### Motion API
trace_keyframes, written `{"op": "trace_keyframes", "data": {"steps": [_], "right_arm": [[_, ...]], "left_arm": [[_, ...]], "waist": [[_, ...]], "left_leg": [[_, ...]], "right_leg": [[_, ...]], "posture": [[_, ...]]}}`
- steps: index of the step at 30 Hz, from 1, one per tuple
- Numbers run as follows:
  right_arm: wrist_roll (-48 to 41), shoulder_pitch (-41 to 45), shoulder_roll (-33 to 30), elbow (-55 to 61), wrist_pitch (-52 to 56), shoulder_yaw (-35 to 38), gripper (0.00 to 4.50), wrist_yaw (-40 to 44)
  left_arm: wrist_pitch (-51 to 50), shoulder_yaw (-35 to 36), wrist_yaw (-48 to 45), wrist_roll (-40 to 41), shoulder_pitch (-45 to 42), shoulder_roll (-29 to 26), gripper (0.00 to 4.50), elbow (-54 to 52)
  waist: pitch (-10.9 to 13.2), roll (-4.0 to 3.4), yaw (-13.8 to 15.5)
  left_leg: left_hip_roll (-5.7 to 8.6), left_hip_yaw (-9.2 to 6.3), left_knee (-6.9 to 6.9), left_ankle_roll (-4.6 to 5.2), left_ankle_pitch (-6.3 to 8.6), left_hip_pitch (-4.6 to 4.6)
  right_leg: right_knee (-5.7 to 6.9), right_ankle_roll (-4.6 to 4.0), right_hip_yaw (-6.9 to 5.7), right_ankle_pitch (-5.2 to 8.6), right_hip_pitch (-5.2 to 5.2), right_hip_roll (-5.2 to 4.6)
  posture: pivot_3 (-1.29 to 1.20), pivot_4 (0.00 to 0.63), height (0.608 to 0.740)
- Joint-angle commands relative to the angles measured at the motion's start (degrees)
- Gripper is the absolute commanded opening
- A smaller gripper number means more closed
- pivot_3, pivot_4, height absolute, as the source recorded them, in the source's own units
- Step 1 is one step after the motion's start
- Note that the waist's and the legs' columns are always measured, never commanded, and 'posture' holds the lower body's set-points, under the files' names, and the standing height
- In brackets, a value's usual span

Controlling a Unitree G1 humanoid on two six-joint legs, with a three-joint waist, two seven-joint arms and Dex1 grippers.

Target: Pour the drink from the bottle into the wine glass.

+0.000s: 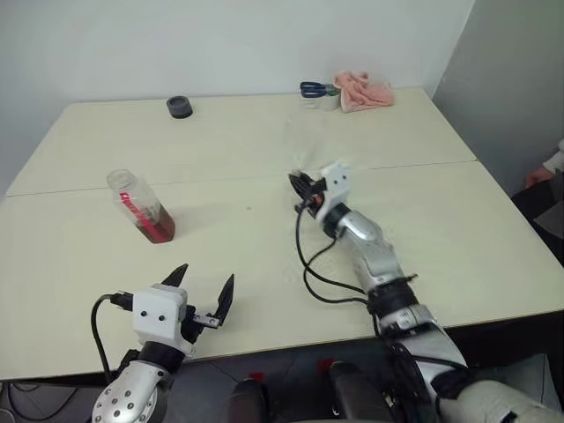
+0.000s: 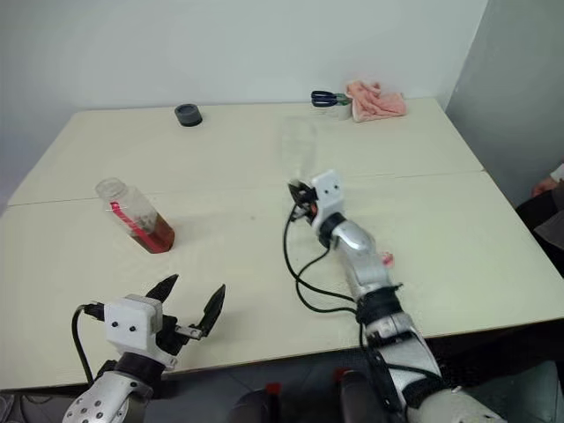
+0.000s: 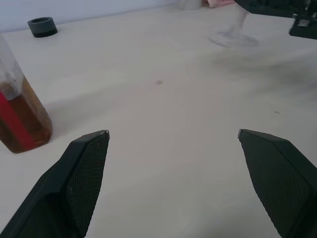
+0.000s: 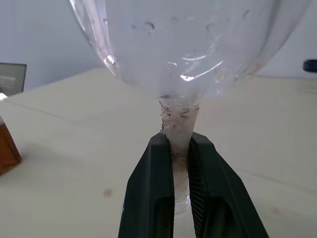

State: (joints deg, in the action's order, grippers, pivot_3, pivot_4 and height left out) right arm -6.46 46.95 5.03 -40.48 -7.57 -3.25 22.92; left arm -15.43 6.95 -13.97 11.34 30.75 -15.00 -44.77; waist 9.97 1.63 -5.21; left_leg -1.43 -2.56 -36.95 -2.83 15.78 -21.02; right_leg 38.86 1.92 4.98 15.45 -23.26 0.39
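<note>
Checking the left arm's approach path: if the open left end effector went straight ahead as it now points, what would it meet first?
Probably nothing soon: bare cream table lies ahead between the left end effector's fingers. The clear squarish plastic bottle of reddish-brown drink stands off to one side; depth is uncertain.

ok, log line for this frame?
right hand: shut on wine glass stem | left hand: open, empty | bottle: on table, upright, uncapped

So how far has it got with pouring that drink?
Early days. Done: the right gripper has clamped the wine glass by its stem. In hand: that glass is held above the table, its bowl empty. Left: the open left gripper must grasp the bottle, which stands untouched with the drink inside, then pour.
</note>
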Motion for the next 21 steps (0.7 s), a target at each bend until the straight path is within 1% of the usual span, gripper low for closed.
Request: {"op": "trace_keyframes", "data": {"steps": [1, 4, 7, 13, 18, 20, 21], "right_arm": [[2.00, 5.36, 1.06, -11.55, -7.63, 0.40, 0.14, -1.03], [3.79, 9.54, 1.83, -20.65, -10.02, -0.11, 0.14, -0.93], [4.82, 11.71, 2.08, -25.29, -11.69, 0.20, 0.14, -1.16], [5.55, 13.17, 2.60, -28.92, -12.57, 1.14, 0.14, -1.28], [5.97, 12.43, 3.48, -29.92, -12.48, 1.38, 0.14, -1.42], [6.19, 11.92, 3.59, -29.95, -12.74, 1.43, 0.85, -1.36], [6.16, 11.71, 3.61, -29.93, -12.81, 1.47, 1.04, -1.03]], "left_arm": [[-0.18, 1.73, 0.40, 0.71, 0.70, 0.13, 4.50, -3.04], [-0.75, 3.21, 0.39, 1.91, 1.77, 0.44, 4.50, -4.17], [-0.78, 4.32, 0.27, 2.51, 2.64, 0.44, 4.50, -4.88], [-1.02, 5.09, -0.17, 3.13, 3.07, 0.18, 4.50, -5.55], [-1.48, 5.23, -0.67, 3.57, 1.99, -0.36, 4.50, -5.25], [-1.55, 5.44, -0.91, 3.69, 1.51, -0.69, 4.50, -4.94], [-1.60, 5.58, -0.98, 3.76, 1.28, -0.82, 4.50, -4.77]], "waist": [[0.01, 0.00, 0.03], [0.08, 0.10, 0.04], [0.17, 0.14, 0.05], [0.19, 0.12, 0.05], [0.19, 0.12, 0.05], [0.19, 0.12, 0.05], [0.19, 0.12, 0.05]], "left_leg": [[0.00, 0.05, 0.00, 0.01, 0.01, 0.00], [-0.02, 0.15, 0.00, 0.00, 0.03, 0.01], [-0.07, 0.20, 0.00, 0.00, 0.05, -0.01], [-0.08, 0.21, -0.01, 0.00, 0.06, 0.02], [-0.12, 0.21, -0.01, 0.00, 0.06, 0.05], [-0.13, 0.21, -0.01, 0.00, 0.06, 0.05], [-0.13, 0.21, -0.01, 0.00, 0.06, 0.05]], "right_leg": [[0.00, -0.01, 0.02, 0.00, -0.02, 0.00], [-0.01, -0.02, 0.10, 0.00, -0.03, 0.00], [-0.01, -0.02, 0.14, 0.00, -0.07, 0.00], [-0.01, -0.02, 0.15, 0.00, -0.08, 0.07], [0.00, -0.03, 0.15, 0.00, -0.08, 0.12], [0.01, -0.04, 0.15, 0.00, -0.08, 0.14], [0.01, -0.05, 0.15, 0.00, -0.08, 0.14]], "posture": [[0.00, 0.150, 0.740], [0.00, 0.150, 0.740], [0.00, 0.150, 0.740], [0.00, 0.150, 0.740], [0.00, 0.150, 0.740], [0.00, 0.150, 0.740], [0.00, 0.150, 0.740]]}}
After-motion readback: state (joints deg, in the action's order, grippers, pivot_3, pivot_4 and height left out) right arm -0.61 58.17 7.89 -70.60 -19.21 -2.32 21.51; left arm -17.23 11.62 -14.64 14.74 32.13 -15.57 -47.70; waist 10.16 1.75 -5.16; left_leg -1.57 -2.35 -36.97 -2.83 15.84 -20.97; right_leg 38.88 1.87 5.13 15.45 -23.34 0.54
